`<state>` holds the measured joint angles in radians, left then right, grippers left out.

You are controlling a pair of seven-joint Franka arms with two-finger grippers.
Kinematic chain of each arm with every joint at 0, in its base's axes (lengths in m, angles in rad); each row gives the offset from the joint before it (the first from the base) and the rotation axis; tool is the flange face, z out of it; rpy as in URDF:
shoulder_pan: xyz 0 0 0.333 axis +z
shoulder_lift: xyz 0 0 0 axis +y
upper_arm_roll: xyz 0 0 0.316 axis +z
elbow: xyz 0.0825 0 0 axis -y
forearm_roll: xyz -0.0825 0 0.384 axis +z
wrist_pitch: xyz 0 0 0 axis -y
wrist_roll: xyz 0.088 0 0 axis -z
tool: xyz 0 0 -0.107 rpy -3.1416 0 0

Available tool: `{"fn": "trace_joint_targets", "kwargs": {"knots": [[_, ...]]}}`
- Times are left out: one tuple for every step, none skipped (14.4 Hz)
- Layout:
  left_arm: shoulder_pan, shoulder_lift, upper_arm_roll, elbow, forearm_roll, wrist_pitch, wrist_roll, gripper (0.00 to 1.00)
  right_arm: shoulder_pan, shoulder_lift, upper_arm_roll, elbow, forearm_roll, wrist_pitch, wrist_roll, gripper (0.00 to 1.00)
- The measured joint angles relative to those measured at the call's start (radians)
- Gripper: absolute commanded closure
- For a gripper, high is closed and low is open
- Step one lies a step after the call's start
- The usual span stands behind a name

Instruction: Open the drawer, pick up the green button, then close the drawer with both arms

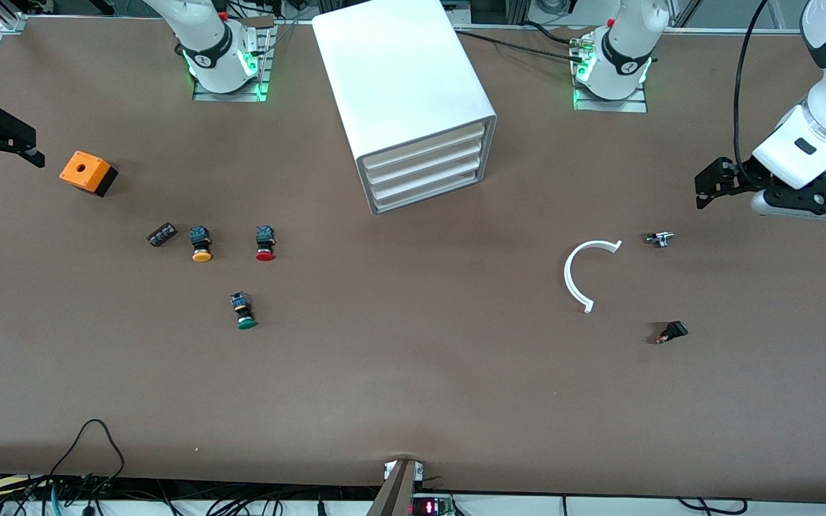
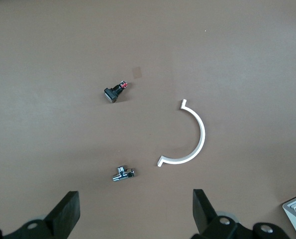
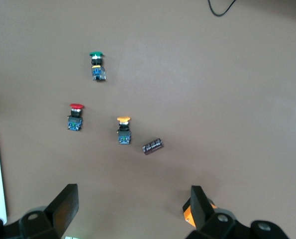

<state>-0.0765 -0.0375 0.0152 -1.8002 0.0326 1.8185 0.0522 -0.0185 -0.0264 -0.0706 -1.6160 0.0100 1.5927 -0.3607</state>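
Cabinet (image 1: 413,100) with four flat white drawers, all closed; the drawer (image 1: 433,195) of the task is the bottommost, flush with the three above it. The green-capped button (image 1: 243,312) lies on its side on the brown table (image 1: 413,401), toward the right arm's end and nearer to the front camera than the cabinet. Farther from that camera lie the red-capped button (image 1: 264,243), the yellow-capped button (image 1: 201,244) and, just beside the latter, a small dark block (image 1: 161,234). An orange box (image 1: 87,173) with a black base sits still nearer the right arm's end. The right gripper (image 3: 133,211) hangs over the table's edge at that end, beside the orange box, jaws spread wide and holding nothing. Toward the left arm's end lie a white half-ring (image 1: 585,276), a small metal part (image 1: 659,239) and a small black part (image 1: 671,332), well apart from one another. The left arm (image 1: 825,93) bends downward from above, its gripper (image 2: 138,209) hovering over the table near the metal part, fingers (image 2: 201,205) fully parted and empty.
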Motion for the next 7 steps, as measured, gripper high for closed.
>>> {"fn": "trace_joint_targets", "kwargs": {"knots": [[0.0,0.0,0.0,0.0,0.0,-0.001,0.0,0.0,-0.001,0.0,0.0,0.0,0.0,-0.01,0.0,0.0],[0.0,0.0,0.0,0.0,0.0,-0.001,0.0,0.0,-0.001,0.0,0.0,0.0,0.0,-0.014,0.0,0.0],[0.0,0.0,0.0,0.0,0.0,-0.002,0.001,0.0,-0.002,0.0,0.0,0.0,0.0,-0.016,0.0,0.0],[0.0,0.0,0.0,0.0,0.0,-0.003,0.001,0.0,-0.002,0.0,0.001,0.0,0.0,-0.016,0.0,0.0],[0.0,0.0,-0.001,0.0,0.0,-0.003,0.001,0.0,-0.002,0.0,0.001,0.0,0.0,-0.016,0.0,0.0],[0.0,0.0,-0.002,0.0,0.0,-0.003,0.001,0.0,-0.002,0.0,0.002,0.0,0.0,-0.016,0.0,0.0],[-0.001,0.0,-0.002,0.001,0.0,-0.004,0.001,0.0,-0.003,0.0,0.004,0.0,0.0,-0.016,0.0,0.0]]}}
